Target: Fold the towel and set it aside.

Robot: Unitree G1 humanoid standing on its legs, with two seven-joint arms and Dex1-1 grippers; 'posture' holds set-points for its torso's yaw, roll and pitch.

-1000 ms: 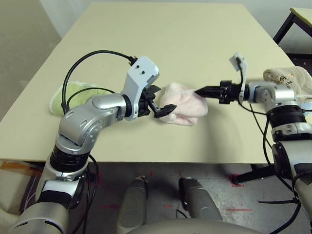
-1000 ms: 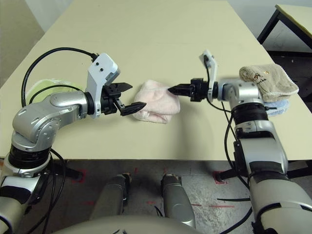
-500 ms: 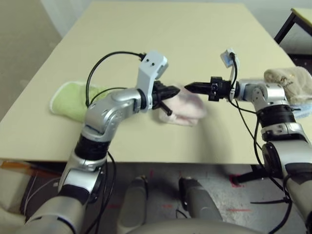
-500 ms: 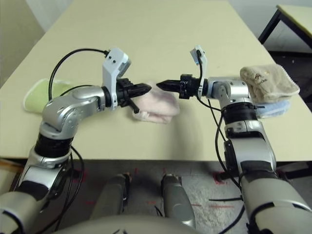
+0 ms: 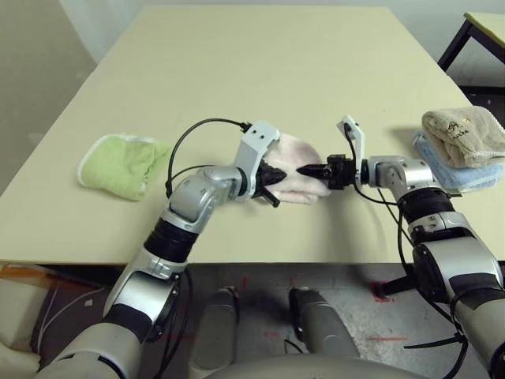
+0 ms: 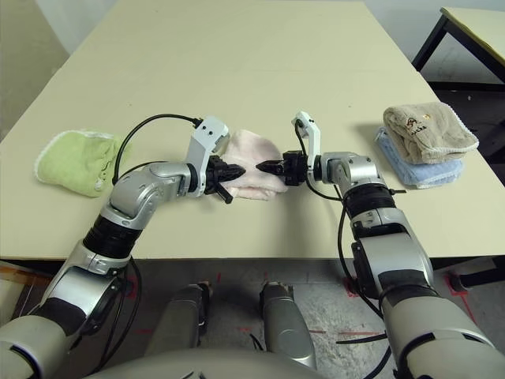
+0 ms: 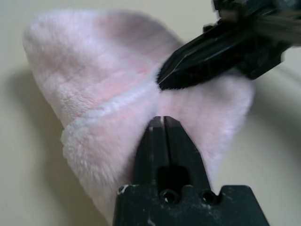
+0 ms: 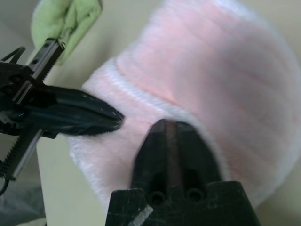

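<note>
With towel (image 5: 296, 172) bunched mid-table btwn grippers, both L gripper (image 7: 162, 121) & R gripper (image 8: 168, 126) pinched closed over its middle w/ tips nearly meeting, ensure each holds fabric before lifting.

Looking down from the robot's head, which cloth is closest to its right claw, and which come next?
From the right gripper:
1. Pink towel, right at its tip, mid-table.
2. Beige towel, on a light blue towel behind that arm, at the table's right edge.
3. Green towel, far left, beyond the left gripper.

Wide beige table (image 5: 260, 63); grey floor (image 5: 260, 284) below; dark-legged second table (image 5: 473, 31) at far right.
</note>
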